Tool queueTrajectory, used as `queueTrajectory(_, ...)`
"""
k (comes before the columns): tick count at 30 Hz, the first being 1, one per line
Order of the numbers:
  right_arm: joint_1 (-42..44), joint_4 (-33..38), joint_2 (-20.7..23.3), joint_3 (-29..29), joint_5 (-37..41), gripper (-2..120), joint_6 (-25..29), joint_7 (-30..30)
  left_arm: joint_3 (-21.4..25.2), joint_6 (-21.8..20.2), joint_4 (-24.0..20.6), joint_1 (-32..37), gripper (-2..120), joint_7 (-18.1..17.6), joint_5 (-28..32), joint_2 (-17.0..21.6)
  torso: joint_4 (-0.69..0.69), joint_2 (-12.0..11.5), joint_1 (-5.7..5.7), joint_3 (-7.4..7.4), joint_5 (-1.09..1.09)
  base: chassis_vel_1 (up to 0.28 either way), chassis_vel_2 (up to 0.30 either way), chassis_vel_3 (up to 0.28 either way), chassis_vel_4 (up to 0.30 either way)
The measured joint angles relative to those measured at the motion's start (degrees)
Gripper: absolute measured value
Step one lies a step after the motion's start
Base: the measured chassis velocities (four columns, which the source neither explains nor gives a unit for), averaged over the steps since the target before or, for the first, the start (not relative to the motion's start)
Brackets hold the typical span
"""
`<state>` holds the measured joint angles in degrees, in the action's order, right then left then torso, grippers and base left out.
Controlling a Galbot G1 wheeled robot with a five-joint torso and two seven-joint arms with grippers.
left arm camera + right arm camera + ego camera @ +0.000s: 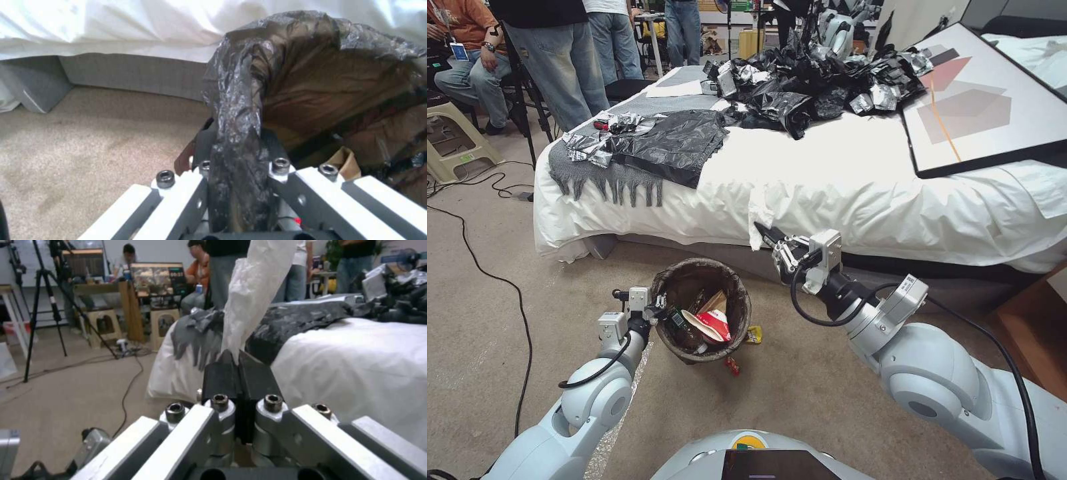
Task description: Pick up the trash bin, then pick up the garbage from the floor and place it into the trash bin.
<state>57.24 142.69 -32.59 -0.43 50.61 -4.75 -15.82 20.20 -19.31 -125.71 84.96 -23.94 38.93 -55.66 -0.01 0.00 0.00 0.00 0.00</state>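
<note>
The trash bin (740, 300), lined with a dark bag, stands tilted in front of the bed. My left gripper (660, 308) is shut on its near-left rim; in the left wrist view the bag-covered rim (236, 100) runs between the fingers (204, 143). Inside lie a red-and-white cup (715, 325), a brown paper bag (715, 303) and a green-labelled bottle (677, 320). My right gripper (765, 235) is raised beside the mattress edge, to the right of the bin and shut on a white tissue (253, 290). A yellow wrapper (754, 335) and a red scrap (732, 365) lie on the carpet by the bin.
The bed (854, 193) carries black bags (814, 87), a grey throw (607, 177) and a framed picture (980, 100). A black cable (500, 280) crosses the carpet at left. A stool (457, 143) and people stand at the back left. Wooden furniture (1040, 333) is at right.
</note>
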Motion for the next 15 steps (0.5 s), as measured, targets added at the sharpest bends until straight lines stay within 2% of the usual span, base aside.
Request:
queueTrajectory(5, -2.2, 0.0, 1.4, -3.4, 0.0, 0, 0.3, 0.8, -0.1, 0.0, 0.1, -0.2, 6, 0.0, 0.0, -0.2, 0.0, 0.0, 0.0, 0.0, 0.0, 0.0, 0.0, 0.0, 0.0)
queueTrajectory(8, -5.7, 0.1, 2.3, -7.8, 0.1, 0, 0.5, 1.4, -0.1, 0.0, 0.1, -0.3, 6, 0.0, 0.0, -0.2, 0.01, 0.0, 0.0, 0.0, 0.0, 0.0, 0.0, 0.0, 0.0)
queueTrajectory(12, -8.3, -0.1, 2.7, -10.8, 0.2, 0, 0.7, 1.9, -0.1, 0.0, 0.1, -0.3, 6, 0.0, 0.1, -0.2, 0.02, 0.0, 0.0, 0.0, -0.01, 0.0, 0.0, 0.0, 0.0)
queueTrajectory(14, -11.4, -0.7, 3.0, -14.6, 0.3, 0, 0.7, 2.1, -0.1, -0.1, -0.1, -0.3, 6, 0.0, 0.2, -0.2, -0.01, 0.0, 0.0, 0.0, 0.0, 0.0, 0.0, 0.0, 0.0)
queueTrajectory(15, -11.4, -0.7, 3.0, -14.6, 0.3, 0, 0.7, 2.1, -0.1, -0.1, -0.1, -0.3, 6, 0.0, 0.2, -0.2, -0.01, 0.0, 0.0, 0.0, 0.0, 0.0, 0.0, 0.0, 0.0)
